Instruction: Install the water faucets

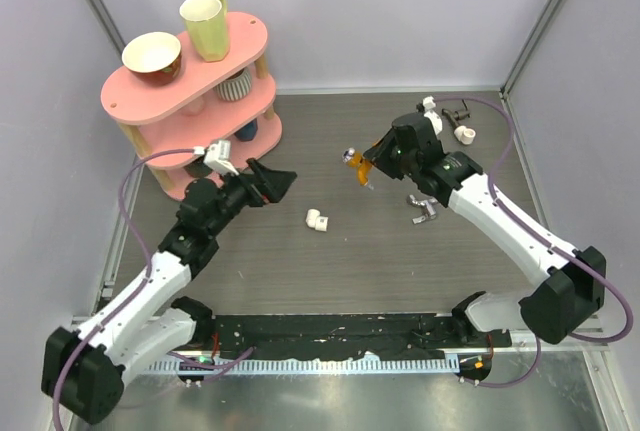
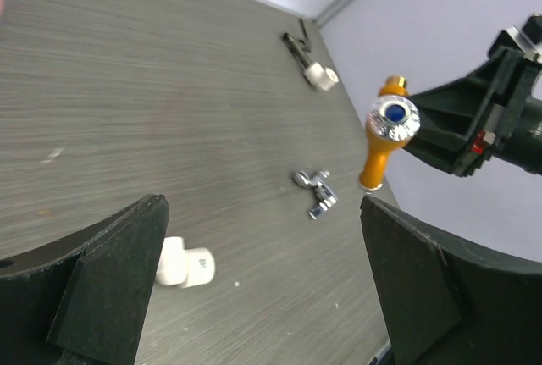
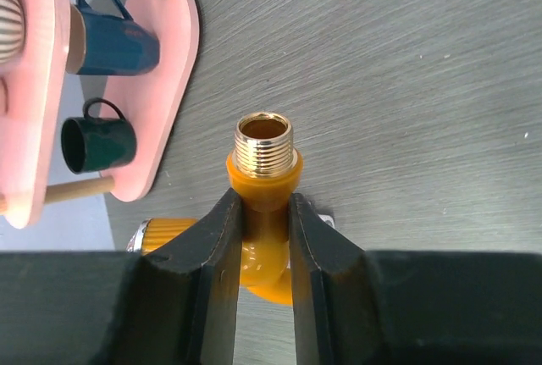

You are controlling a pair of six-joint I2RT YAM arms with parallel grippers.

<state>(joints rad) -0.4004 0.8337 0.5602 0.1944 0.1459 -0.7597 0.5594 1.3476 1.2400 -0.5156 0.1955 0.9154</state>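
Note:
My right gripper [image 1: 372,163] is shut on the orange tap [image 1: 357,169] and holds it above the table's middle. In the right wrist view the fingers [image 3: 216,238] pinch the tap's orange body [image 3: 264,180], its brass threaded end pointing up towards the camera and its knob off to the left. The left wrist view shows the tap [image 2: 383,141] hanging with its silvery knob facing the camera. The short white pipe fitting [image 1: 318,220] lies on the table between the arms. My left gripper [image 1: 275,181] stands wide open and holds nothing, just left of and above the fitting [image 2: 186,263].
A small silver tap piece [image 1: 424,208] lies under the right arm. A dark tap piece with a white end [image 1: 460,121] lies at the back right. A pink three-tier shelf [image 1: 125,91] with cups and a bowl stands at the back left, close behind the left arm.

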